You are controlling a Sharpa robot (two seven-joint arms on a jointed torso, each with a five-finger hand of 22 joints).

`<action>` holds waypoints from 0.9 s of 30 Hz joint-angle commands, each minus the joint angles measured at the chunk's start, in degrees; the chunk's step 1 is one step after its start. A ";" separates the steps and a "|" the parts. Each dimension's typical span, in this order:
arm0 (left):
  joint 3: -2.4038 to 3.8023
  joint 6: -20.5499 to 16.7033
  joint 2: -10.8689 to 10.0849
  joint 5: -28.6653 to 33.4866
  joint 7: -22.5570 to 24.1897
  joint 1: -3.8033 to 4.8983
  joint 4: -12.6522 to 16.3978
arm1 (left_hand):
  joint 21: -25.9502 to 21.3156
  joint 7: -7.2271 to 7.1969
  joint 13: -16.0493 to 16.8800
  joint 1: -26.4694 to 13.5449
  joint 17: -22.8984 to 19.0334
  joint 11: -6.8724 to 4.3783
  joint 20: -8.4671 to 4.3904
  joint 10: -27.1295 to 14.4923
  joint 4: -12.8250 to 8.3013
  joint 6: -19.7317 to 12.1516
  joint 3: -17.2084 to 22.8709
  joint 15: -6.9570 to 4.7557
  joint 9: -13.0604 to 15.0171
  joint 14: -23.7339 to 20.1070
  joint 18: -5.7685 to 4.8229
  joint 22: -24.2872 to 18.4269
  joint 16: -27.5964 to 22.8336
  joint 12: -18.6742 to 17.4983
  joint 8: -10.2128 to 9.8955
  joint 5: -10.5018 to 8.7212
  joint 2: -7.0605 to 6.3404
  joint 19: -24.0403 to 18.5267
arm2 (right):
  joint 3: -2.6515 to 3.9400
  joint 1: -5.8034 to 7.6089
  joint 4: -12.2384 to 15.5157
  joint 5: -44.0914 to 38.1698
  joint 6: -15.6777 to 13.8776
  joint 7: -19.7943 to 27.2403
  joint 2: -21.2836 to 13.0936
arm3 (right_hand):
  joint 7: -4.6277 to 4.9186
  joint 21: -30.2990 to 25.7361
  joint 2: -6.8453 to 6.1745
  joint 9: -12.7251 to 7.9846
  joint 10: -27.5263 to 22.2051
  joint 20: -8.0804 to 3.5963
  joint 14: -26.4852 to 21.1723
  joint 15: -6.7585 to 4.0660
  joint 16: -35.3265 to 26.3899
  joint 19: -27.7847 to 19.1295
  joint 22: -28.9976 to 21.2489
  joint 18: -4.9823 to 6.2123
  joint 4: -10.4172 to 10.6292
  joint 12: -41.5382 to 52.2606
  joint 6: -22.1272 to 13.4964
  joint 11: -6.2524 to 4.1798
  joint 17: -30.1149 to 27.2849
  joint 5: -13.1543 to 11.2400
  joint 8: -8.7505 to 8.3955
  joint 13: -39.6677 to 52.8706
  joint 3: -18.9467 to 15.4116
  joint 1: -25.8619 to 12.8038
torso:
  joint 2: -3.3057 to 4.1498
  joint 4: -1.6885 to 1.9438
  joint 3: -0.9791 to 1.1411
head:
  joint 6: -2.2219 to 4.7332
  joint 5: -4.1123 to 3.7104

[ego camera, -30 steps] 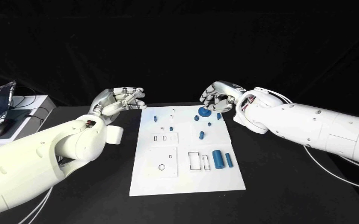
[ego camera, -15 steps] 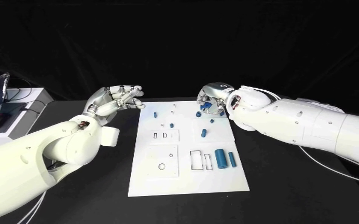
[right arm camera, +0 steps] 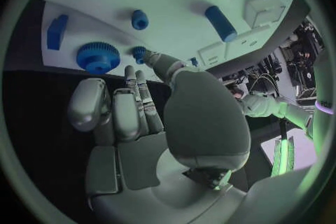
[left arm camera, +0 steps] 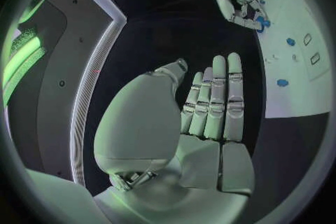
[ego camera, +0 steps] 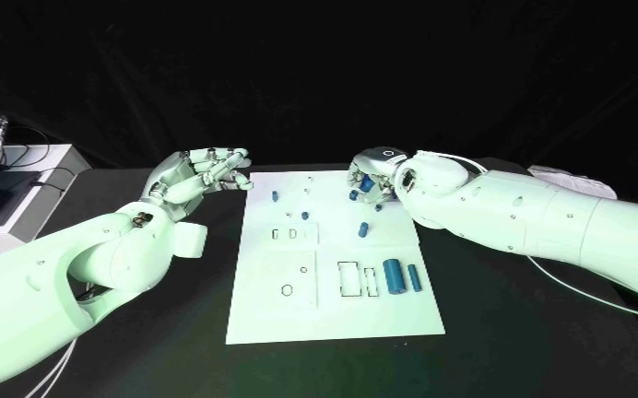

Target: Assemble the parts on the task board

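1. My right robot hand point(ego camera: 369, 180) hangs over the far right corner of the task board point(ego camera: 333, 310), fingers curled downward and holding nothing that I can make out; the wrist camera shows a fingertip point(right arm camera: 148, 56) touching a small blue part point(right arm camera: 139, 54) on the board.
2. Just beside that fingertip sits a blue gear point(right arm camera: 98, 57), flat on the board's far edge, with a small blue block point(right arm camera: 56, 32) near it.
3. A short blue peg point(right arm camera: 140, 19) and a blue cylinder point(right arm camera: 221, 23) lie farther out from my right robot hand, nearer the board's middle.
4. My left robot hand point(ego camera: 206, 173) hovers above the black surface point(ego camera: 532, 343), just off the board's far left corner, fingers stretched out nearly straight, gripping nothing.
5. From the left wrist camera, the left fingers point(left arm camera: 218, 101) stand side by side and straight, apart from the thumb.
6. Two larger blue cylinders point(ego camera: 400, 275) lie side by side on the board's right half, well nearer my body than either robot hand.
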 commanded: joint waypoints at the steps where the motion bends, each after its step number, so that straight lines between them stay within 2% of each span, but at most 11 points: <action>1: 0.12 0.95 0.09 -0.31 0.12 0.02 0.16 | 0.27 0.20 0.06 -0.44 0.05 0.06 0.19 -0.11 0.00 -0.02 0.23 0.16 -0.06 -0.42 0.52 0.09 0.32 -0.25 -0.22 -0.14 -0.13 -0.40 | 0.01 -0.08 -0.24 -2.06 1.79 -0.96 0.26 | 0.12 0.23 -0.28 0.07 -0.56 0.29 1.39 0.48 0.25 0.28 0.11 -1.16 -0.05 -0.12 -0.29 0.03 0.07 -0.21 -0.22 0.06 -0.41 0.18 | 0.48 0.07 -0.17 | -0.12 -0.07; 10: 0.18 0.79 -0.20 -0.31 -0.07 0.02 0.05 | 0.38 0.23 0.06 -0.44 0.20 0.08 0.19 -0.16 -0.04 -0.06 0.25 0.17 -0.07 -0.53 0.52 0.16 0.52 -0.25 -0.26 -0.14 -0.15 -0.46 | 0.00 -0.16 -0.29 -2.38 2.42 -1.18 0.33 | 0.13 0.79 0.60 0.38 -0.03 0.37 1.34 0.45 0.82 0.44 0.90 -1.23 0.17 0.19 0.26 -0.02 0.44 0.07 0.06 0.34 -0.32 0.86 | 0.78 0.25 -0.33 | -0.31 -0.14; 15: 0.20 0.69 -0.29 -0.31 -0.15 0.02 0.02 | 0.51 0.31 0.07 -0.49 0.40 0.13 0.20 -0.23 -0.05 -0.11 0.24 0.20 -0.09 -0.65 0.51 0.24 0.77 -0.25 -0.32 -0.14 -0.20 -0.53 | 0.00 -0.19 -0.05 -2.42 2.36 -1.11 0.38 | -0.09 2.14 1.01 0.83 1.43 0.32 1.24 0.29 1.18 0.94 2.79 -1.51 0.51 0.47 1.22 -0.27 0.41 0.49 0.58 0.69 0.34 1.06 | 0.98 0.16 -0.25 | -0.31 -0.09; 20: 0.21 0.68 -0.30 -0.31 -0.31 0.02 -0.05 | 0.60 0.35 0.07 -0.52 0.53 0.16 0.21 -0.28 -0.04 -0.14 0.25 0.21 -0.10 -0.72 0.51 0.30 0.93 -0.25 -0.36 -0.14 -0.17 -0.57 | -0.01 -0.23 0.37 -2.31 0.68 -0.58 0.35 | -1.01 5.67 2.09 1.98 4.66 -0.18 1.22 -0.37 1.80 2.41 7.66 -2.32 1.00 0.92 3.24 -1.17 0.59 0.52 1.88 1.34 2.43 1.38 | 1.09 0.22 -0.18 | -0.19 -0.09; 27: 0.21 0.57 -0.37 -0.31 -0.59 0.02 -0.36 | 0.71 0.39 0.07 -0.48 0.67 0.19 0.22 -0.36 -0.09 -0.19 0.31 0.22 -0.12 -0.82 0.52 0.36 1.11 -0.26 -0.41 -0.14 -0.14 -0.62 | 0.00 -0.27 1.10 -2.16 -2.89 -0.75 0.10 | -1.92 7.89 3.46 4.06 7.78 -0.99 1.22 -1.24 2.37 3.13 10.76 -2.82 0.85 0.81 5.11 -2.18 0.65 0.26 3.71 2.04 4.34 1.95 | 1.29 0.24 -0.15 | -0.05 -0.08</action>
